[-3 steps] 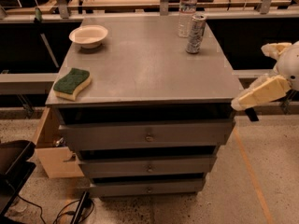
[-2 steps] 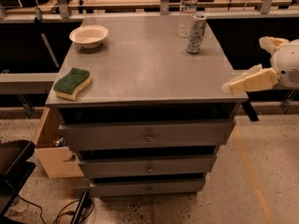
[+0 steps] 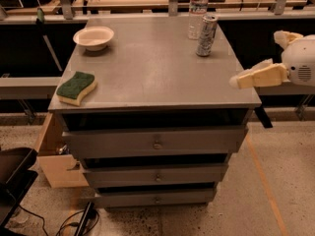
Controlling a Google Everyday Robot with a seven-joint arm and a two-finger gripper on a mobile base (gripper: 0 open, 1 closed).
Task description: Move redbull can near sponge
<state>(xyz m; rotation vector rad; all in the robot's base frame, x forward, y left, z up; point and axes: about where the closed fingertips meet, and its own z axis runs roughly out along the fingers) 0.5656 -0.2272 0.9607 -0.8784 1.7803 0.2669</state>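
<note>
**Can back right, sponge front left**

On the bench (image 3: 147,68), the redbull can (image 3: 206,28) stands back right, just in front of a water bottle (image 3: 198,9). A bowl (image 3: 93,37) sits back left. The sponge (image 3: 76,87) lies at the front-left corner. The gripper (image 3: 236,80) hangs over the right edge.

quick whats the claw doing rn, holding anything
Claw: at the table's right edge, holding nothing; it is open. The redbull can stands untouched at the back.

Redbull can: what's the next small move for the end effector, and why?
Probably reach toward the redbull can: the end effector hangs at the right edge of the cabinet top, not touching the can; the sponge lies front left.
</note>
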